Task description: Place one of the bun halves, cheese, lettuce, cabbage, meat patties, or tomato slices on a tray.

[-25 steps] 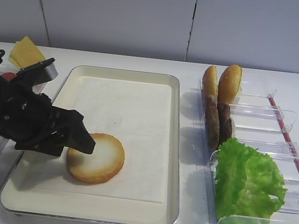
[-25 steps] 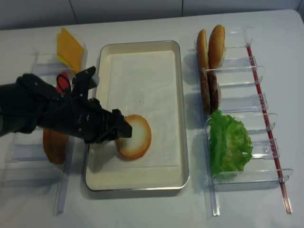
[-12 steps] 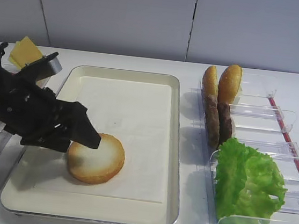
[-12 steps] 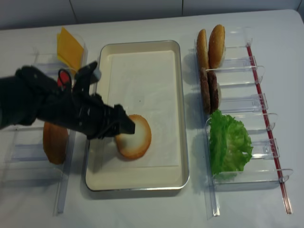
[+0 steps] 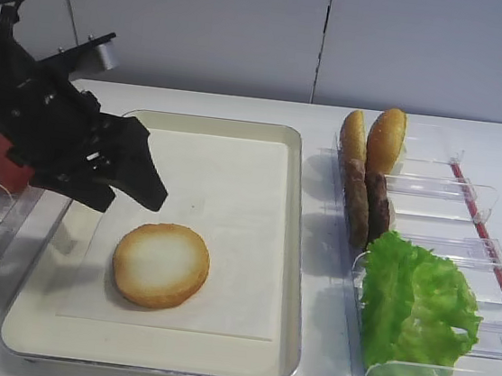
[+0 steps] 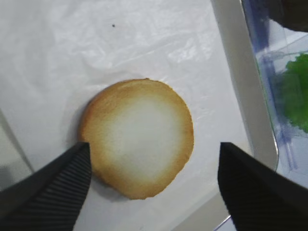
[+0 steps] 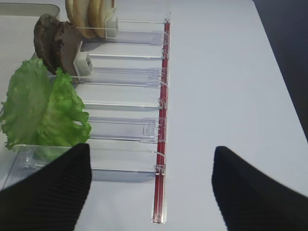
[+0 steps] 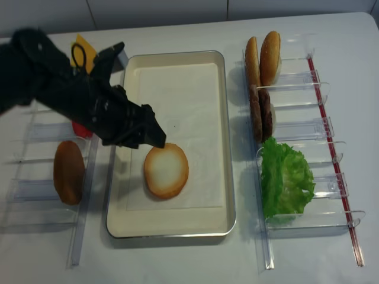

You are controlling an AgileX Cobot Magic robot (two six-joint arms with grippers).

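Observation:
A bun half [image 5: 161, 265] [image 8: 166, 170] lies flat on the paper liner of the cream tray [image 5: 228, 154] [image 8: 177, 77], pale cut face up, at the front left. My left gripper [image 5: 144, 196] [image 8: 153, 137] hangs above and behind it, open, with nothing between the fingers. In the left wrist view the bun half [image 6: 137, 137] lies below the spread jaws of the left gripper [image 6: 154, 149], apart from both. My right gripper [image 7: 151, 154] is open over the table, beside the lettuce [image 7: 43, 108] [image 5: 414, 306]. Meat patties [image 5: 365, 201] [image 8: 261, 112] stand in the right bins.
Clear divided bins [image 8: 308, 124] on the right also hold two upright golden buns [image 5: 374, 139]. The left bins hold cheese [image 8: 84, 46], a tomato slice [image 5: 7, 165] and a dark domed bun [image 8: 68, 171]. A red strip [image 7: 161, 144] edges the right bins.
My left gripper has risen, away from the bun half's edge. The bun half stays flat on the tray.

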